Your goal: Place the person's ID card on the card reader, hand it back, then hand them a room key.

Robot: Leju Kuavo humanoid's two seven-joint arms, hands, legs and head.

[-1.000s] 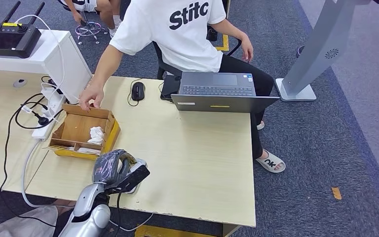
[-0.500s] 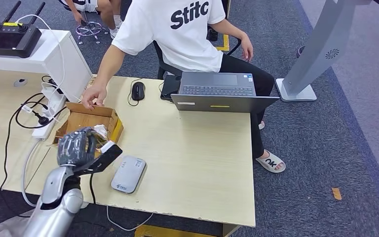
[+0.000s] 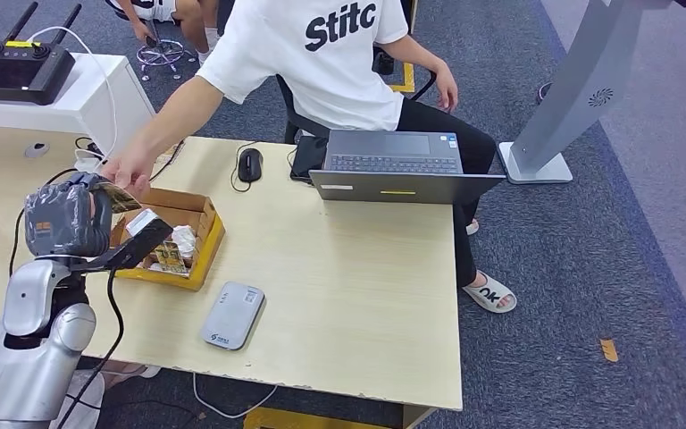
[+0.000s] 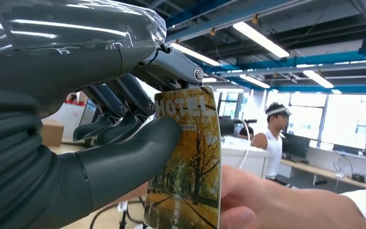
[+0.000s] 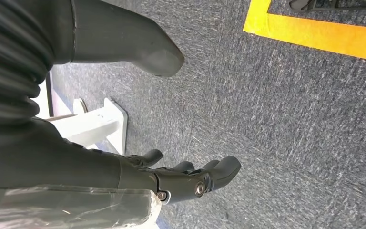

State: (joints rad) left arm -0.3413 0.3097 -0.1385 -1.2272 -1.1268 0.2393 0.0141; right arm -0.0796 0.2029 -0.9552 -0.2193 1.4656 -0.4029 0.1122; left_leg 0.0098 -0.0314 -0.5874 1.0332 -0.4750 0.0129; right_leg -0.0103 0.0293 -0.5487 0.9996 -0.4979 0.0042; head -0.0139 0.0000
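Above the cardboard box (image 3: 163, 239), the left hand (image 3: 67, 219) pinches the room key (image 4: 187, 157) upright—the person's hand (image 3: 129, 172) touching its far edge—right hand (image 5: 181, 179) hanging, fingers apart.

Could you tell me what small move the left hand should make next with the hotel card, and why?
Probably loosen its hold. The left hand pinches the yellow hotel key card with the autumn-tree picture, and the person's hand already touches the card's lower part, apparently taking it. Above the open cardboard box, releasing once their grip looks firm seems right.
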